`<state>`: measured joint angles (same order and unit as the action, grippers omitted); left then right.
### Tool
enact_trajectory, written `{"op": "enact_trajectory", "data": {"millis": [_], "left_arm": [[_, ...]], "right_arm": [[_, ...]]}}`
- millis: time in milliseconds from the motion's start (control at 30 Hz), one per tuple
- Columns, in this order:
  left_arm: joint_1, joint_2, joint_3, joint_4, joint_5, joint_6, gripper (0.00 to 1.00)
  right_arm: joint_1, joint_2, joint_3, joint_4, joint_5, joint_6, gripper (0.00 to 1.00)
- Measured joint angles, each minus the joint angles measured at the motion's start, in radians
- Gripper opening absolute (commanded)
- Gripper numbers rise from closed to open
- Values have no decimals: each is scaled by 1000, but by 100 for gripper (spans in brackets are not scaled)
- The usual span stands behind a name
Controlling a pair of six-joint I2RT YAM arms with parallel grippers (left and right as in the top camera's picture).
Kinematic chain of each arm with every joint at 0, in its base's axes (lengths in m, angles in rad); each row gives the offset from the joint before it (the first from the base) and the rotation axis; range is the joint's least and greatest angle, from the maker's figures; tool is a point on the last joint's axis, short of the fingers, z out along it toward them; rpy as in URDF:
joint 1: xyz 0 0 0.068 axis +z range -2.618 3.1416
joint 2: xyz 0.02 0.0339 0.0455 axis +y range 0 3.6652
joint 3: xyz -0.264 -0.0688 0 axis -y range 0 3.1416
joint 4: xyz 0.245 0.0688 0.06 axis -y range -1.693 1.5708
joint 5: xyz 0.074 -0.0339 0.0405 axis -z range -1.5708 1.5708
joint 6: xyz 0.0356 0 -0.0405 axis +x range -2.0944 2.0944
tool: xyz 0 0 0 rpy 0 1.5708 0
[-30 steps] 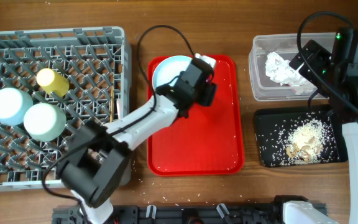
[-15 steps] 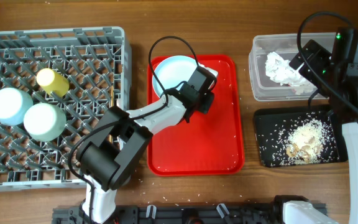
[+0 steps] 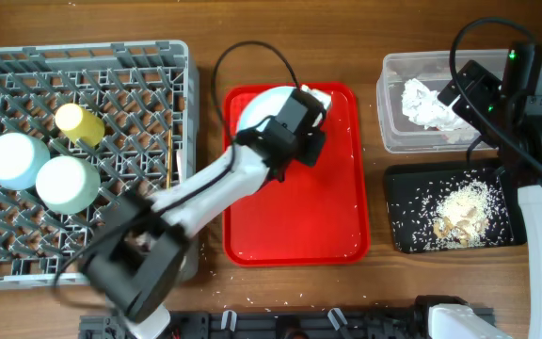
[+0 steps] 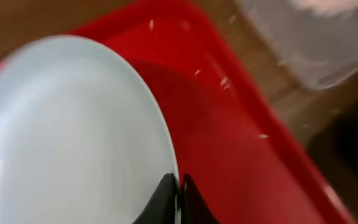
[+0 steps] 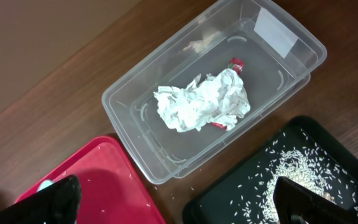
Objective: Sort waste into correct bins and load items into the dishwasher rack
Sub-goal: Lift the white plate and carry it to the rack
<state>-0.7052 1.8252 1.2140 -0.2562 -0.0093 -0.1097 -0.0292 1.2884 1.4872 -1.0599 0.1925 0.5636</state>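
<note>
A pale blue plate (image 3: 263, 108) (image 4: 73, 124) lies at the back of the red serving tray (image 3: 294, 202). My left gripper (image 3: 292, 113) (image 4: 179, 185) is shut on the plate's right rim, one finger above it and one below. In the grey dishwasher rack (image 3: 139, 71) stand a yellow cup (image 3: 80, 123), a pale blue bowl (image 3: 16, 160) and a pale green bowl (image 3: 67, 184). My right gripper (image 5: 176, 186) hangs open and empty above the clear tub (image 5: 129, 93), which holds the white napkin (image 5: 201, 102) with its red strip. Rice and beige scraps (image 3: 459, 212) lie in the black tray (image 3: 403, 231).
Loose rice grains dot the red tray (image 4: 247, 137) and the wooden table around the bins. The clear tub (image 3: 393, 104) stands just behind the black tray at the right. The left arm reaches diagonally over the gap between rack and red tray.
The left gripper's jaws have closed onto the plate's rim, and the plate has shifted slightly to the right. The right arm has not moved.
</note>
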Motion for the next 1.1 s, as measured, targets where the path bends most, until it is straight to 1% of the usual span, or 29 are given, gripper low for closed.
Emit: {"op": "enact_trajectory", "data": {"millis": [167, 233, 300, 333, 367, 400, 433, 467, 500, 567, 633, 700, 733, 833, 900, 1000, 1033, 1100], "left_arm": [[7, -269, 0, -81, 40, -4, 4], [33, -372, 0, -126, 46, -4, 4], [92, -481, 0, -163, 51, -21, 4], [149, -556, 0, -191, 61, -54, 4], [191, -590, 0, -203, 74, -72, 4], [252, -628, 0, -217, 120, -98, 4], [334, -661, 0, -227, 199, -122, 4], [415, -679, 0, -227, 295, -138, 4], [517, -685, 0, -229, 435, -153, 4], [676, -666, 0, -231, 647, -170, 4], [807, -623, 0, -230, 848, -192, 4], [934, -530, 0, -230, 1049, -216, 4], [972, -476, 0, -230, 1129, -224, 4], [1036, -323, -4, -206, 1247, -237, 4], [1049, -259, -4, -136, 1280, -240, 4], [1067, -177, -6, -63, 1295, -250, 4], [1073, -165, -8, -20, 1299, -272, 4], [1086, -161, -8, 8, 1290, -316, 4]], "right_arm": [[0, 0, 0, 0, 0, 0, 100], [0, 0, 0, 0, 0, 0, 100], [0, 0, 0, 0, 0, 0, 100], [0, 0, 0, 0, 0, 0, 100], [0, 0, 0, 0, 0, 0, 100], [0, 0, 0, 0, 0, 0, 100], [0, 0, 0, 0, 0, 0, 100], [0, 0, 0, 0, 0, 0, 100], [0, 0, 0, 0, 0, 0, 100], [0, 1, 0, 0, 0, 0, 100], [0, 2, 0, 0, 0, 0, 100], [0, 2, 0, 0, 0, 0, 100], [0, 2, 0, 0, 0, 0, 100], [0, 2, 0, 1, 0, 0, 100], [0, 2, 0, 1, 0, 0, 100], [0, 2, 0, 1, 0, 0, 100], [0, 3, 0, 0, 0, 0, 100], [0, 4, 0, 0, 0, 0, 100]]}}
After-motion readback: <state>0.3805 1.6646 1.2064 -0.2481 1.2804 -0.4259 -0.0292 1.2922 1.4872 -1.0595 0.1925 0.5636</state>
